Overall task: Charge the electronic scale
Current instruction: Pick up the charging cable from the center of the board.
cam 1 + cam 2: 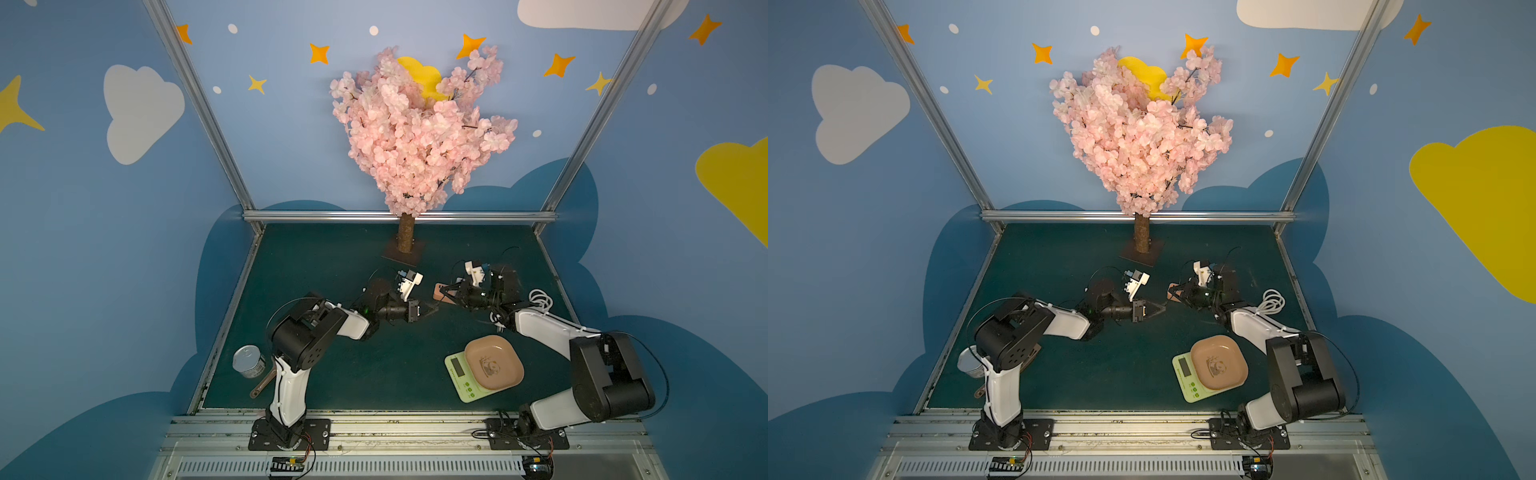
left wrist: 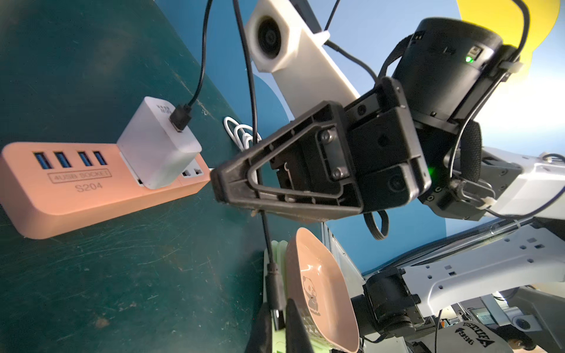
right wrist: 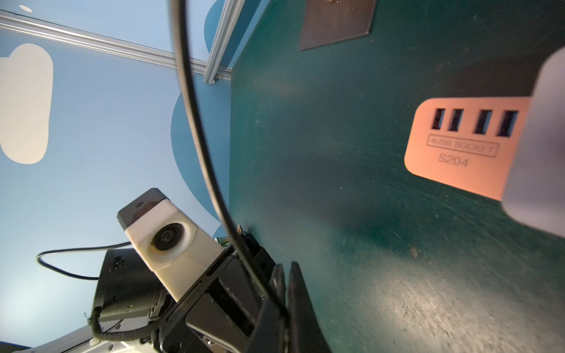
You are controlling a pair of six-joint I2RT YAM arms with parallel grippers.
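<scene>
Both arms stretched inward, left gripper [image 1: 433, 310] clamped tight; right gripper [image 1: 444, 294] closed

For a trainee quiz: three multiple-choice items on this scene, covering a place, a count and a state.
1. On the table, the electronic scale sits: A) back left B) front, by the right arm C) dead centre
2. Blue USB ports on the power strip: A) two B) four C) six
3. The black cable at the white charger is: A) plugged in B) loose C) cut
B, seen in both top views; B, four in a row; A, its plug sits in the charger.
</scene>
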